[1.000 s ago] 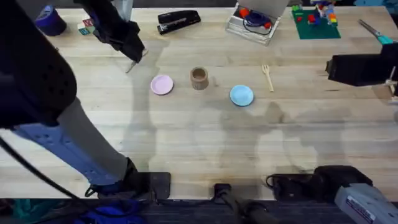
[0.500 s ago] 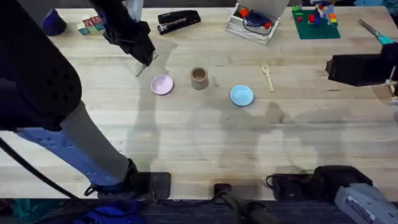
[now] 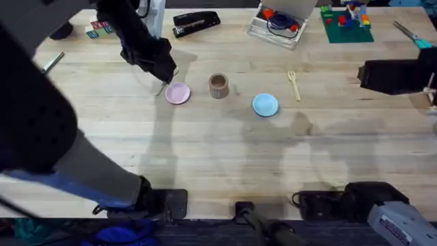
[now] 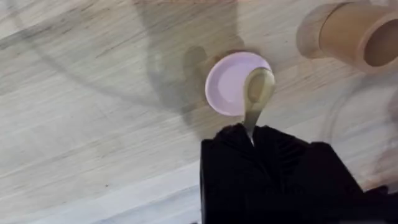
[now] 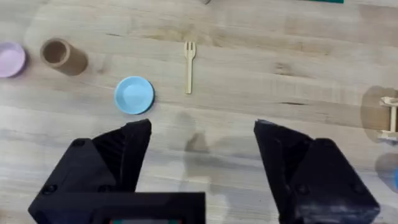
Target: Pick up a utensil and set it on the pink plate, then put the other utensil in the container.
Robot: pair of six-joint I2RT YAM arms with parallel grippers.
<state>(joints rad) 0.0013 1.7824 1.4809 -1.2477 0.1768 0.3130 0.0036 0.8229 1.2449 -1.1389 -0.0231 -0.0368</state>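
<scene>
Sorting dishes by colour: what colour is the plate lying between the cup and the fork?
Light blue plate, clearest in the right wrist view.

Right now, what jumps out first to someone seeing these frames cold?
The left gripper, shut on the wooden spoon, holds its bowl over the pink plate, left of the brown cup at mid-table. The wooden fork lies untouched on the table beyond the blue plate, while the right gripper hangs open at the right side, well short of it.
</scene>
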